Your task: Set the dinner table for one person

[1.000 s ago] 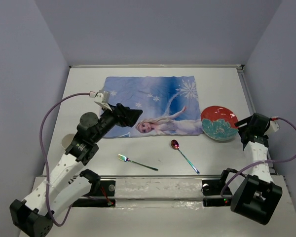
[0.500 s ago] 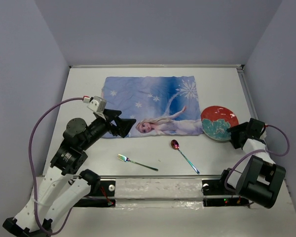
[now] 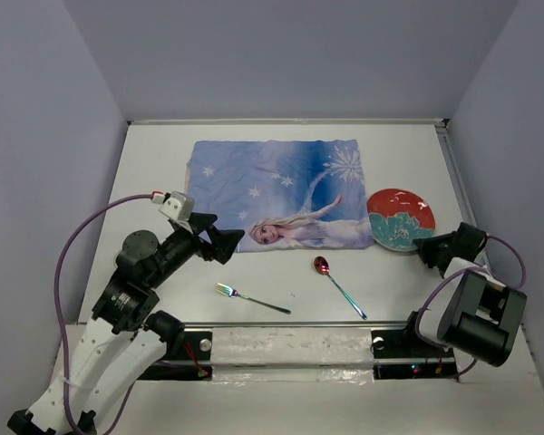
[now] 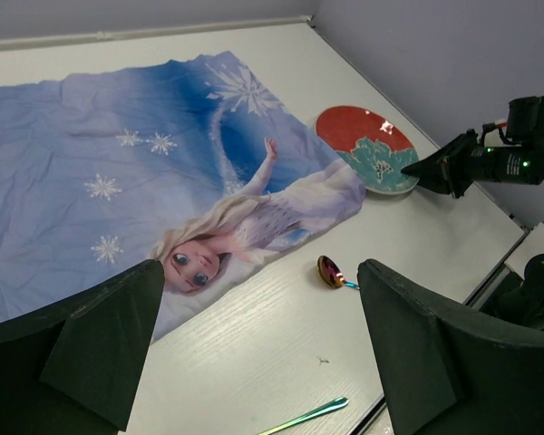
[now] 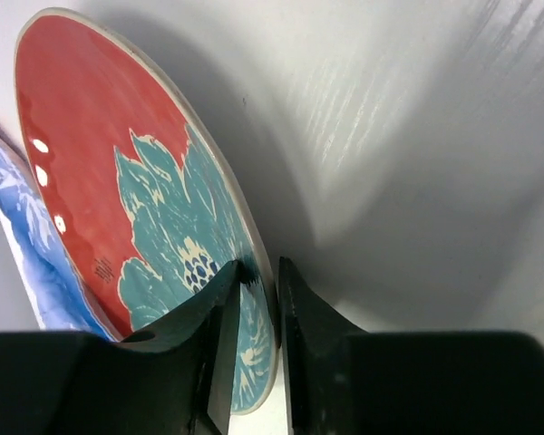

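The red and teal plate (image 3: 401,219) (image 4: 367,149) sits on the white dinner table (image 3: 154,172), just right of the blue princess placemat (image 3: 272,186). My right gripper (image 3: 426,245) (image 5: 258,272) is shut on the plate's (image 5: 118,181) near-right rim, one finger over it and one under. An iridescent spoon (image 3: 337,284) (image 4: 331,271) and fork (image 3: 252,299) (image 4: 308,415) lie on the bare tabletop in front of the placemat. My left gripper (image 3: 228,243) (image 4: 261,272) hangs wide open and empty above the placemat's (image 4: 118,163) near-left corner.
Grey walls enclose the table on three sides. A metal rail (image 3: 290,344) with the arm bases runs along the near edge. The right wall stands close behind the plate and my right arm.
My right gripper has dropped low and closed on the plate's rim; the plate shifted slightly left. My left arm has drawn back toward the near left, still open.
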Controlling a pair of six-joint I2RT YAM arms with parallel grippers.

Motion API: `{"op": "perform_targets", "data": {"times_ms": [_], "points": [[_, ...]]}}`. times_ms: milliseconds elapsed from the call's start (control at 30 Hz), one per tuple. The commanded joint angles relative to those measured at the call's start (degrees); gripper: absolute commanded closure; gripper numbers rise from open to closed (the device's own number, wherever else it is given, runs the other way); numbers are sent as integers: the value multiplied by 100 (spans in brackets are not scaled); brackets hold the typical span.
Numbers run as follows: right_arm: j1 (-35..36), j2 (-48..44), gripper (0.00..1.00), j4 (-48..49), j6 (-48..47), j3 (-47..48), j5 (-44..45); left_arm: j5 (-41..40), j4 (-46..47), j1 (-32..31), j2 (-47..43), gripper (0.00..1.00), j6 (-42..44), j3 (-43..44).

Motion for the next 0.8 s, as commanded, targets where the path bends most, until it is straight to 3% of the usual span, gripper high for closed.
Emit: {"op": "perform_targets", "data": {"times_ms": [0,100,167,300,500,633,767], "points": [[-86,-239,87,52,117,-232,350,-16,210,-33,-19,1,49,-18],[-200,-625,98,17,178,-258,412,-7,210,-33,51,1,49,-18],[-201,-908,100,-54,170,-188,569,-42,210,-33,69,1,49,-18],[-253,-1907,100,-387,-41,74,1044,-192,201,-33,42,1,22,-10],[-254,-2744,100,-739,-243,629,931,-262,192,-33,-2,1,31,-9],[-254,-3158,100,-346,-489,1059,326,-341,201,-24,-19,1,31,-1],[-132,-2589,100,252,-297,1490,-1368,-446,201,-24,-72,1,49,26]]}}
